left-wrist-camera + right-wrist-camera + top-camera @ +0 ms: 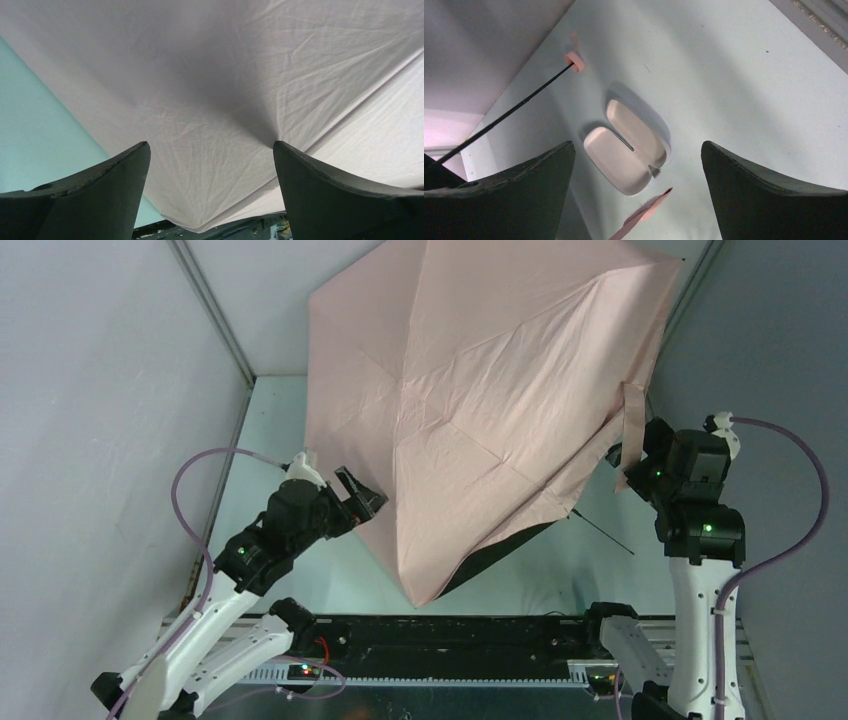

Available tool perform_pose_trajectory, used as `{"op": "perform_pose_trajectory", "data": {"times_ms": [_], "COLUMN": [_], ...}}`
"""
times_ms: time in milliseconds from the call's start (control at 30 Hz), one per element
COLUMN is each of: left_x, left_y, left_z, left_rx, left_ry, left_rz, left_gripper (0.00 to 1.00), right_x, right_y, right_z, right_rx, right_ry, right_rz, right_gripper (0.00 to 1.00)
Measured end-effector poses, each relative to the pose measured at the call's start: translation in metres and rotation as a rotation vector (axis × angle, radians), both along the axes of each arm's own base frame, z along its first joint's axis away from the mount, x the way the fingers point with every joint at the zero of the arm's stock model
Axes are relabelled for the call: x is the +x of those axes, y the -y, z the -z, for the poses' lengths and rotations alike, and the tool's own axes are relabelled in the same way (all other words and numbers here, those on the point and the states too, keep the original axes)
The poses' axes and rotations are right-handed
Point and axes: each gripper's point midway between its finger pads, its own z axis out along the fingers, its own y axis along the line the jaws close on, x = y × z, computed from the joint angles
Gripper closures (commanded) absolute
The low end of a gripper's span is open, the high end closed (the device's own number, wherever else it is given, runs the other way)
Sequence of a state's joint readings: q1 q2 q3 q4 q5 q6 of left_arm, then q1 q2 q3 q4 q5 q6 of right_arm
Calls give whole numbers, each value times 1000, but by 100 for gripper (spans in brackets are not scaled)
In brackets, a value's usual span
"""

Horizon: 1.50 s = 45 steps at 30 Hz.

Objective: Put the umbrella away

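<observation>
Umbrella [470, 410] on table [272, 425], between left claw [362, 493] and right claw [628, 465]

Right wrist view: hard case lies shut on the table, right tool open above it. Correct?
Not quite. The hard case lies open, not shut: its two halves are spread apart on the table, as the right wrist view shows. The right tool is open above it.

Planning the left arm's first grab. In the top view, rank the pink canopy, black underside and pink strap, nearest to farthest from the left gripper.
1. Pink canopy: its left edge sits right beside the left gripper.
2. Black underside: at the near edge, toward the middle.
3. Pink strap: hanging at the far right edge.
</observation>
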State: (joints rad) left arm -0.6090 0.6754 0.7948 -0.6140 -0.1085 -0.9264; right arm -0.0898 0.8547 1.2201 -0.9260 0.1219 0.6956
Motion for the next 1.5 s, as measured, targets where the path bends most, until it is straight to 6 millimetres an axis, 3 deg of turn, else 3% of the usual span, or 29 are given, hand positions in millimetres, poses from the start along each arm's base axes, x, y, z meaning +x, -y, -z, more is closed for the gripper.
{"op": "perform_pose_trajectory", "data": {"times_ms": [167,300,500,567,667,867,933,1067,1133,1167,1233,1333,1500], "left_x": [-2,-5,-7,-7,-7,-4,-3,-3,-5,-6,-9,-14,-28], "left_y": [-9,-15,-19,-19,-19,-16,-13,-8,-6,-6,-8,-13,-26], "left_z": [8,11,13,13,14,13,12,11,9,8,3,-17,-69], "left_rx": [52,81,106,112,118,125,120,116,113,111,115,116,110], "left_ry": [-11,-12,-8,-6,-4,6,14,20,25,29,43,82,197], "left_rz": [-15,-21,-16,-13,-9,10,19,52,67,71,79,87,100], "left_gripper": [2,2,2,2,2,2,2,2,2,2,2,2,1], "right_x": [-4,-11,-32,-39,-39,-18,-14,-10,-12,-14,-22,-35,-48], "right_y": [8,11,-20,-35,-57,-88,-95,-112,-124,-132,-149,-175,-210], "right_z": [-9,-37,-106,-119,-118,-74,-64,-57,-62,-67,-80,-103,-133], "right_rx": [20,43,69,81,109,228,269,359,403,423,445,489,537], "right_ry": [16,107,415,487,515,385,354,358,385,405,449,517,596], "right_rz": [61,103,-62,-142,-272,-452,-491,-577,-634,-669,-750,-850,-921], "right_gripper": [1,1,0,1,1,1,11,42,60,76,97,100,100]}}
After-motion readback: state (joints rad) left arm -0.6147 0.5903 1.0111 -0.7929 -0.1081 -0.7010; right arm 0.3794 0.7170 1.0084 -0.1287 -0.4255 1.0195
